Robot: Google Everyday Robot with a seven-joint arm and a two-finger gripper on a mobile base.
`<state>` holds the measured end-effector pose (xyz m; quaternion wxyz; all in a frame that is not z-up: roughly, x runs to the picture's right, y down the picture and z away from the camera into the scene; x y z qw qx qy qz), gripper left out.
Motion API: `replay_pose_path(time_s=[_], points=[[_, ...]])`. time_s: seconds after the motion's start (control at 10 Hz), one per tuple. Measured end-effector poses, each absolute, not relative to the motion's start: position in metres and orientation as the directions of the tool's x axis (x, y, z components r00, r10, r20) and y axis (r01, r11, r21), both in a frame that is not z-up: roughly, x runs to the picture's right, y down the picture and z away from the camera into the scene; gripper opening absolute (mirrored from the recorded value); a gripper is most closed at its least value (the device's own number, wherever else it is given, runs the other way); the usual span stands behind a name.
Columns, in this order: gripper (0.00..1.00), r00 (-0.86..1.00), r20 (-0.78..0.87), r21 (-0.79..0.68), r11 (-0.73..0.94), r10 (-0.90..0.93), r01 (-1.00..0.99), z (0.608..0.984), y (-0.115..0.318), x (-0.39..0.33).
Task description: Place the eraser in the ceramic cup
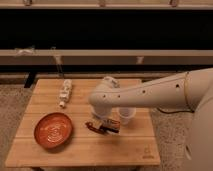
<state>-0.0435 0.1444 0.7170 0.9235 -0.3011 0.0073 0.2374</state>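
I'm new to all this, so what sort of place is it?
Probably a robot test room: a wooden table, props like an orange bowl, long shelves behind. The gripper hangs low beside the ceramic cup.

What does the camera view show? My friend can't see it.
The robot's white arm reaches across a wooden table, its gripper low beside a small white ceramic cup, near a dark eraser block. An orange-red round bowl sits at the left.
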Motion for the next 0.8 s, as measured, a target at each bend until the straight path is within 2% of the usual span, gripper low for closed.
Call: replay_pose_path(time_s=[0.2, 0.4, 0.8], points=[[0.0, 0.895, -0.092, -0.553, 0.725, 0.437, -0.411, 0.702, 0.113, -0.071], [0.0, 0.884, -0.072, -0.541, 0.726, 0.463, -0.424, 0.704, 0.09, -0.074], [0.0, 0.832, -0.052, -0.509, 0.702, 0.552, -0.498, 0.722, 0.088, -0.028]])
